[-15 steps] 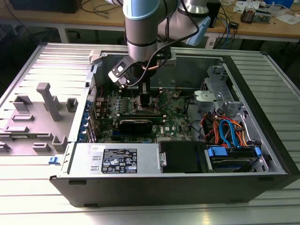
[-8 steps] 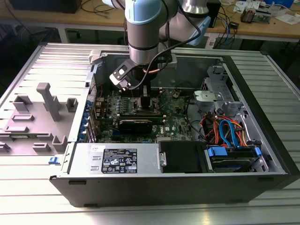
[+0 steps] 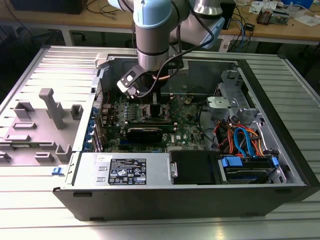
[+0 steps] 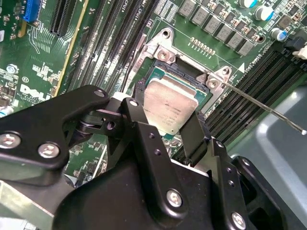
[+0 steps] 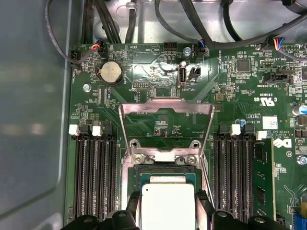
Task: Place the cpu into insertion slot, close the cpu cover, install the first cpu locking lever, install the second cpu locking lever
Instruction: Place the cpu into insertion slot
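The cpu [image 4: 170, 103], a small square chip with a silvery top, sits over the socket on the green motherboard [image 4: 43, 72]. My gripper [image 4: 165, 117] is shut on it, with one black finger [image 4: 136, 120] against each of two opposite edges. In the first wrist view the cpu [image 5: 168, 191] lies just below the cpu cover [image 5: 165, 104], a thin metal frame that stands swung open behind the socket. A thin wire locking lever [image 4: 268, 108] sticks out unlatched beside the socket. In the exterior view the gripper [image 3: 152, 106] reaches down into the open computer case.
Black memory slots [image 5: 93, 177] flank the socket on both sides. The case walls [image 3: 260, 100] surround the board, with a power supply [image 3: 125, 170] in front and drive cables [image 3: 240, 140] at the exterior view's right. A grey fixture [image 3: 50, 110] stands outside the case on the exterior view's left.
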Robot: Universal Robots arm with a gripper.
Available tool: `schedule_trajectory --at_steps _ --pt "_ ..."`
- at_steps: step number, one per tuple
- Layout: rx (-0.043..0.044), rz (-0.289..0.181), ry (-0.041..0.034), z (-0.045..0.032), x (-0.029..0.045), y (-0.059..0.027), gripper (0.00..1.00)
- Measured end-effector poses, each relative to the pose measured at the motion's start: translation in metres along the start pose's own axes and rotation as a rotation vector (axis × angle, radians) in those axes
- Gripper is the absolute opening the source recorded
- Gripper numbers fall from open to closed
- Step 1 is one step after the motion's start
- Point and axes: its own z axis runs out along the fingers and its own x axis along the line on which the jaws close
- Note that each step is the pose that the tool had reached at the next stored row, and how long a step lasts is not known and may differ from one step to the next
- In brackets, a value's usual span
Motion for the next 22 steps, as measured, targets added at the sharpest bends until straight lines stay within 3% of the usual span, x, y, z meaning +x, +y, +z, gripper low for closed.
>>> schedule_trajectory --at_steps 7,22 --pt "0.0008 0.0 -0.0002 0.0045 0.0004 -0.0001 0.54" --pt "0.0008 0.002 -0.0008 0.0058 0.0013 -0.0001 0.54"
